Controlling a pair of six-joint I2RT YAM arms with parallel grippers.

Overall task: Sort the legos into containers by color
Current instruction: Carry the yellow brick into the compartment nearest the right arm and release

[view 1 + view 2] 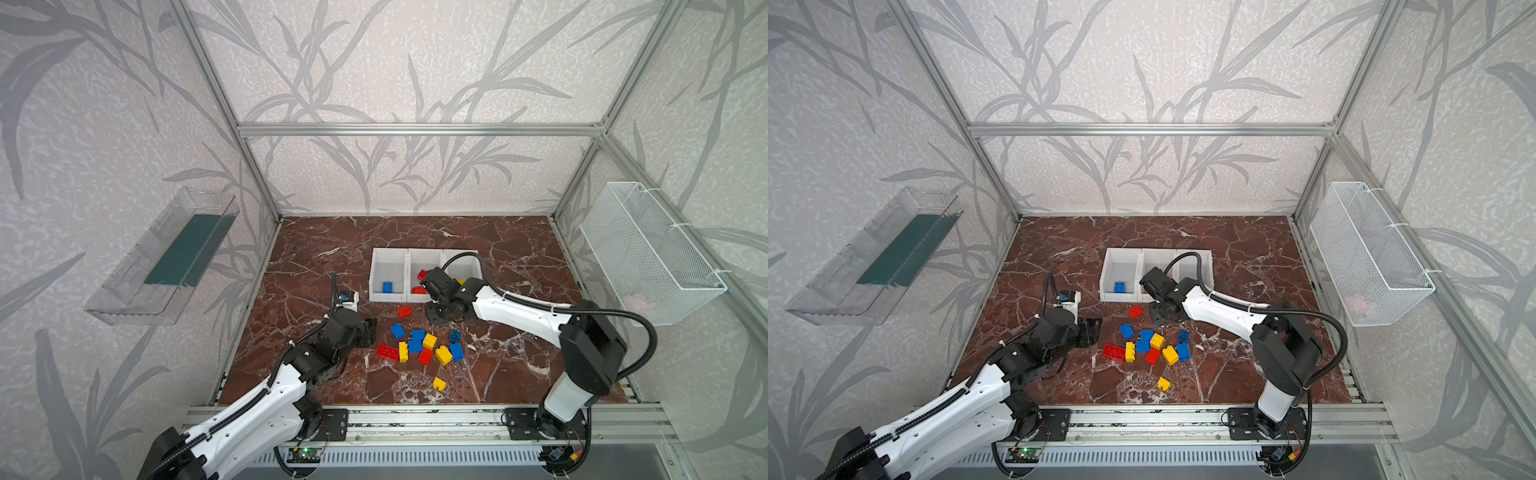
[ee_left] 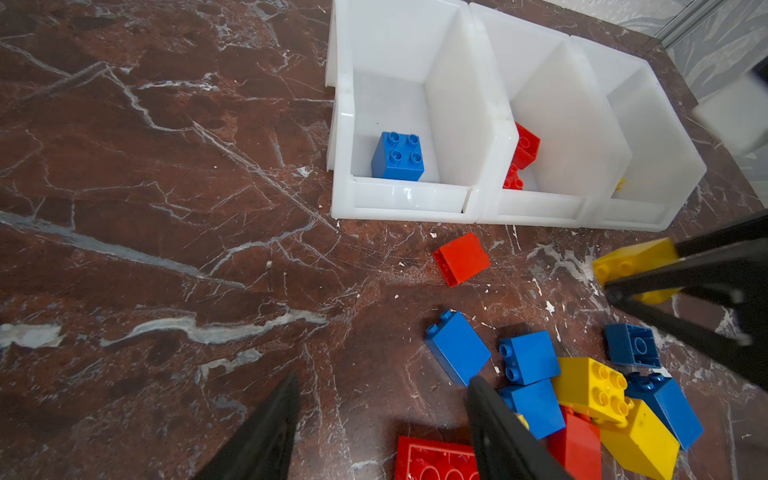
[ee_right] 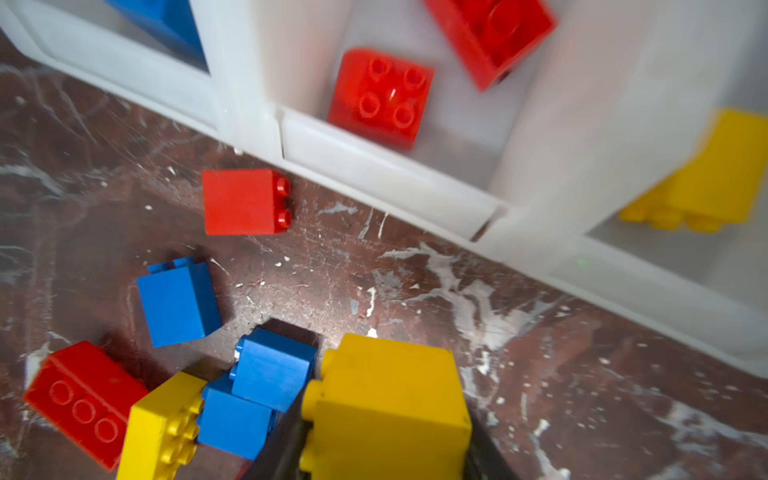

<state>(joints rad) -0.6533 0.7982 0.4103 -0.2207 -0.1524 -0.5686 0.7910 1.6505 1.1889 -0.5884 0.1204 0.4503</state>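
Right tool (image 3: pixel 380 453) clamps yellow lego (image 3: pixel 390 386), studs pointing sideways toward blue lego (image 3: pixel 270 370). Both top views hide the clamped lego beneath the tool. Left tool (image 2: pixel 384 380) fingers stand apart.

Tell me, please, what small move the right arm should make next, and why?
Probably carry the held yellow brick over the end container and release it there. The right gripper is shut on it, and that container already holds a yellow lego; the middle one holds red legos, the other end one a blue lego.
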